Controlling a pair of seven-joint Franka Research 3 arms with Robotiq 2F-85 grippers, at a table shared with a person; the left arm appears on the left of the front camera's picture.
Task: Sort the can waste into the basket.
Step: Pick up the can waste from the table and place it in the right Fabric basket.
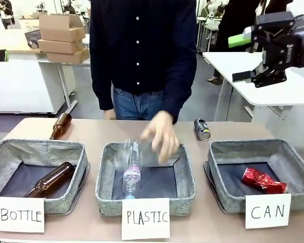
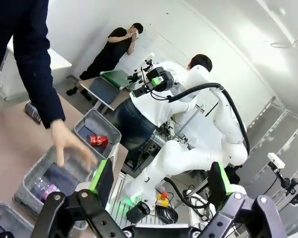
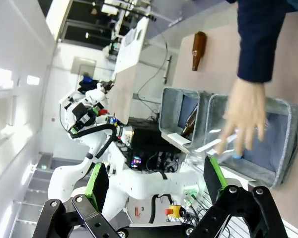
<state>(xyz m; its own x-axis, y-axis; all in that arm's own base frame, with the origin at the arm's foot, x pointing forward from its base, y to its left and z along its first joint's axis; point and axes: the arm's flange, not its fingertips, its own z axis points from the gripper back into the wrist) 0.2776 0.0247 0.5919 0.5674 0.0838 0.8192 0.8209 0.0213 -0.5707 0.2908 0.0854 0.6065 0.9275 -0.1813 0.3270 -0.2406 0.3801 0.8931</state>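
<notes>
Red and shiny, the crumpled metal drinks can (image 1: 263,180) lies on its side on the dark lining of the grey woven-fabric basket signed CAN (image 1: 294,162), toward its right half, with bare lining to its left. A second can, black and silver with printed markings (image 1: 202,129), lies on the tan tabletop (image 1: 91,129) behind that basket, near its far-left corner and apart from the rim. In the middle, the person's hand (image 1: 161,135), blurred, sits over the like basket signed PLASTIC (image 1: 104,177), which holds a clear plastic bottle (image 1: 131,178). One brown glass bottle (image 1: 49,179) lies in the basket signed BOTTLE (image 1: 40,147); another (image 1: 60,125) lies on the tabletop behind it. The right gripper (image 1: 245,58) hangs high above the table's right side, fingers spread wide and holding nothing. In its wrist view, the left gripper (image 2: 159,186) also has its fingers wide apart and bare.
</notes>
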